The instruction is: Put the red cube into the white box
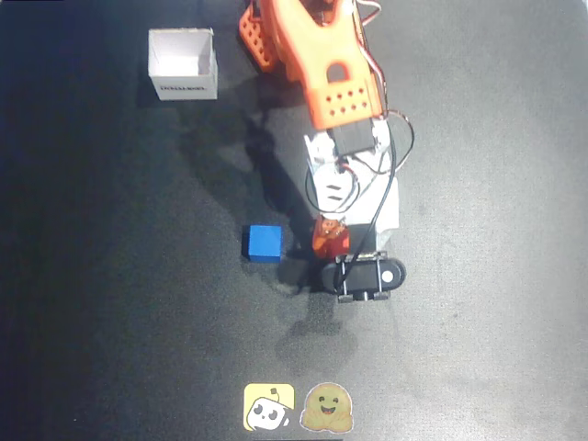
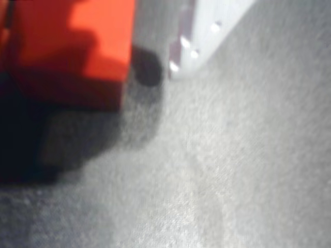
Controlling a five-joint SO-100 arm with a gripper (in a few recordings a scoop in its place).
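Overhead view: the white two-finger gripper (image 1: 333, 241) sits low over the small matte orange-red cube (image 1: 329, 237) near the table's middle. I cannot tell whether its fingers grip the cube. The solid blue cube (image 1: 264, 243) lies just left; a loose grasp or sideways drift could knock it. The square white cardboard box (image 1: 184, 64) stands well apart, upper left.

Overhead looks straight down on dark grey table (image 1: 110, 276); wrist sits close, blurred; shared: small orange-red cube (image 1: 330, 237) (image 2: 77, 46).
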